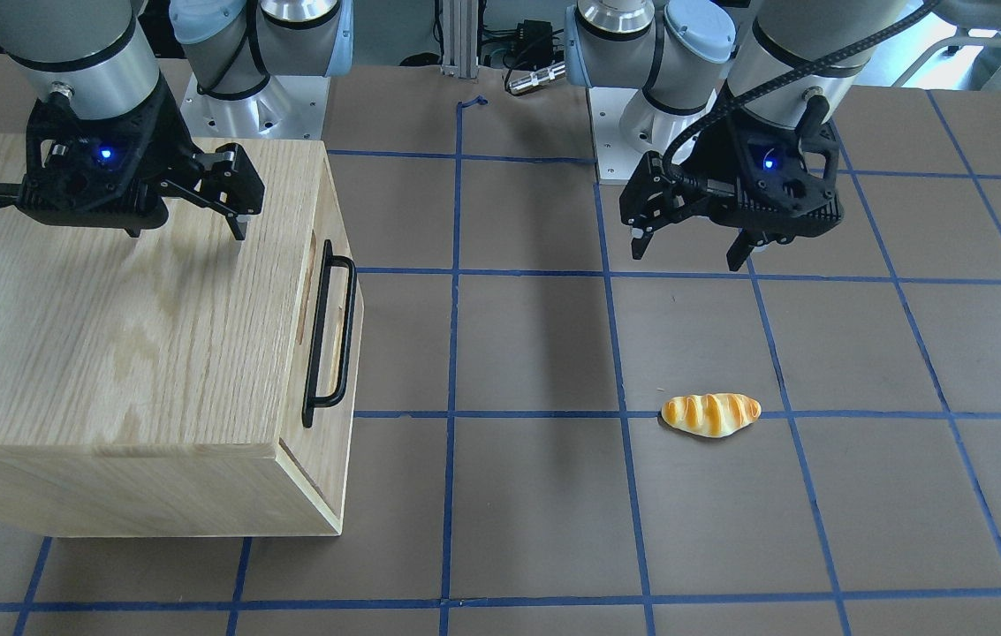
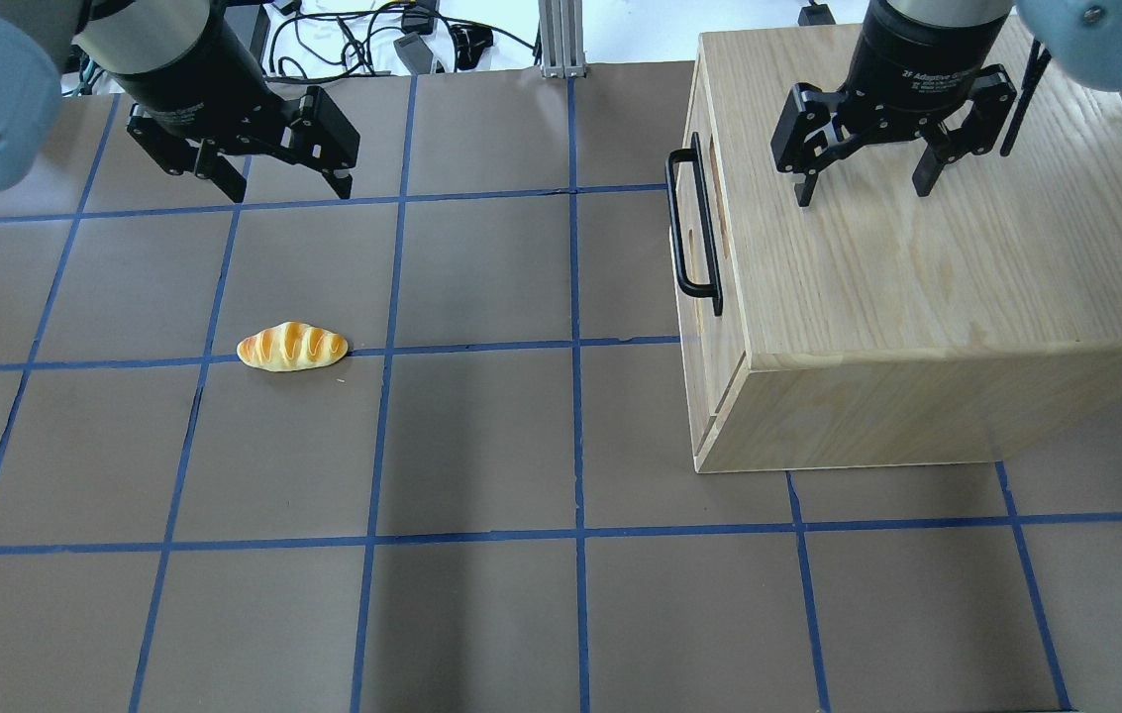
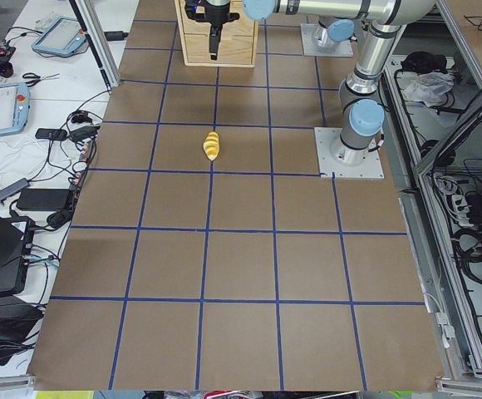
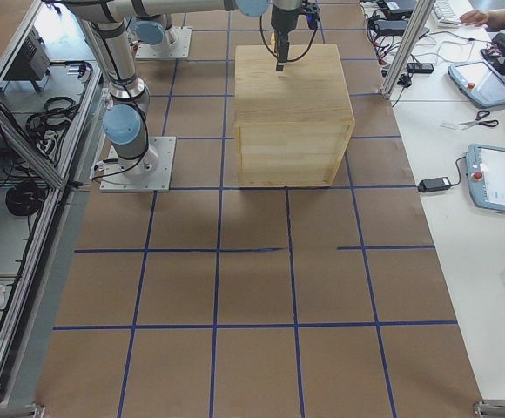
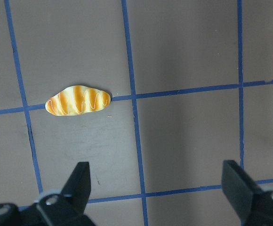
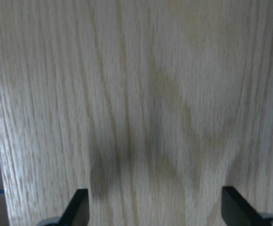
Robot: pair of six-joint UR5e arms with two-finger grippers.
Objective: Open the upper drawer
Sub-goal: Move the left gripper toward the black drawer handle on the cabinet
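Note:
The upper drawer (image 1: 334,336) is the top of the pale-wood cabinet's front face, with a long black bar handle (image 1: 329,340). It sits flush and closed. It also shows in the overhead view (image 2: 695,230). My right gripper (image 1: 186,231) is open and empty, hovering above the cabinet's top (image 2: 917,257), behind the front edge and the handle. The right wrist view shows only oak grain between its open fingers (image 6: 80,207). My left gripper (image 2: 288,188) is open and empty over bare table, far from the cabinet.
A striped bread roll (image 2: 291,347) lies on the brown table with blue tape lines, in front of my left gripper and visible in its wrist view (image 5: 77,101). The arm bases (image 1: 244,97) stand at the table's back edge.

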